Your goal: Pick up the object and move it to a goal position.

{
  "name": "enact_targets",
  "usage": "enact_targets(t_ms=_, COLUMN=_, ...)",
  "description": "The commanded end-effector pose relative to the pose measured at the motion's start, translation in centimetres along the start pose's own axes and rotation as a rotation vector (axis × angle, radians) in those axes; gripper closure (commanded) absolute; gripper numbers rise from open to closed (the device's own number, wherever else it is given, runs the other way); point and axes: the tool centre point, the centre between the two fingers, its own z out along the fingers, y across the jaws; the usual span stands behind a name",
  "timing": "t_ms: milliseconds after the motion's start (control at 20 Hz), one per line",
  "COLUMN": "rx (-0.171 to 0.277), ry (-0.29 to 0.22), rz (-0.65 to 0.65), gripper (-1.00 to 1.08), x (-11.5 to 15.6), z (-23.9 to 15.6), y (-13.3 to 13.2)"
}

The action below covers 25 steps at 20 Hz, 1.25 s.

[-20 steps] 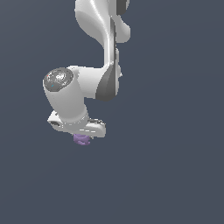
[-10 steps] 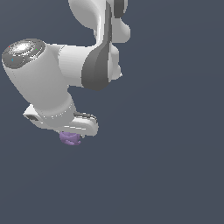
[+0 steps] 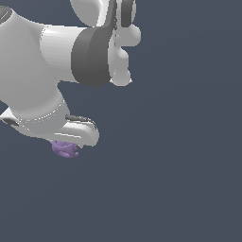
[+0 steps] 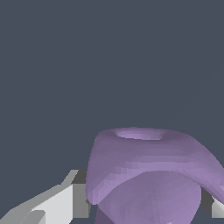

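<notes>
The object (image 3: 65, 149) is a small lumpy purple thing that sticks out just below the white hand of the arm, at the exterior view's left. In the wrist view the object (image 4: 148, 175) fills the space between the two fingers; one finger (image 4: 76, 197) presses on one side, and a sliver of the other finger (image 4: 214, 206) shows on the opposite side. My gripper (image 3: 66, 144) is shut on the object and holds it off the surface. The fingertips are hidden by the hand in the exterior view.
The large white and grey arm (image 3: 61, 52) fills the upper left of the exterior view. Around it there is only a plain dark grey-blue ground (image 3: 179, 179). No goal marker shows.
The arm with the purple object in its grip has moved toward the exterior camera and to that view's left over the last second, so it looks much larger now. The grip has stayed shut.
</notes>
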Motion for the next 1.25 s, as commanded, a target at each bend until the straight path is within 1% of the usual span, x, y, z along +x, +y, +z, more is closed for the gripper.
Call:
enact_targets(t_ms=0, rx=0.000, ry=0.000, rz=0.000, gripper=1.08, x=0.4, z=-0.9, y=0.2)
enact_targets(t_ms=500, rx=0.000, ry=0.000, rz=0.000, gripper=1.08, x=1.6, z=-3.0, y=0.6)
enact_targets(t_ms=1200, rx=0.001, ry=0.000, rz=0.000, gripper=1.08, x=1.9, z=-3.6, y=0.8)
